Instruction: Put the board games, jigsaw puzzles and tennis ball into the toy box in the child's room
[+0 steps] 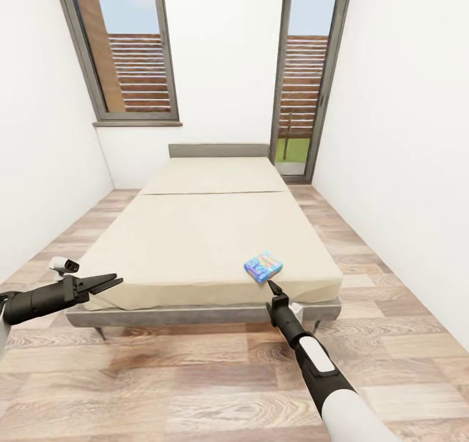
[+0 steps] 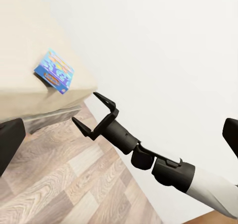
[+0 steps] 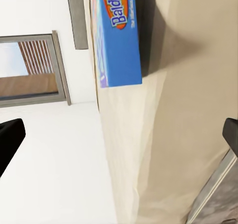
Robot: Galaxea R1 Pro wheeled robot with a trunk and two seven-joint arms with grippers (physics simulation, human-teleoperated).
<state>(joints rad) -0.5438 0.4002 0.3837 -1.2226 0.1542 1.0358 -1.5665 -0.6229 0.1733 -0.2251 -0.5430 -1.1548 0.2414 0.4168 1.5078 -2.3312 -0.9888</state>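
Only one board game in sight, lying flat on the bed near the foot-end corner on the robot's right. Blue box, bright print. The task names two on the bed; just this one lies on the mattress now, so the other has probably been dealt with already, though nothing here confirms it. Toy box, puzzles and tennis ball are elsewhere; no telling how much of that is done.

Right end effector reaching for the game, tip just short of the mattress edge and near the box, not touching it. From the left wrist camera its two fingers stand well apart, released, nothing between them. Its own wrist camera looks along the mattress at the box's blue face, close ahead.

Left end effector held out over the foot-end corner of the bed on the robot's left, empty. In the head view the fingers look nearly together, but the angle is poor; cannot tell for certain whether clenched or slightly parted.

Judgement: grasp of this game not yet made. Pick-up, carry and drop into the toy box all remain.

Room: narrow, white walls, wood-plank floor. Bed fills the middle, grey frame, plain beige cover. Tall window at far left, glazed door at far right, slatted fence outside.
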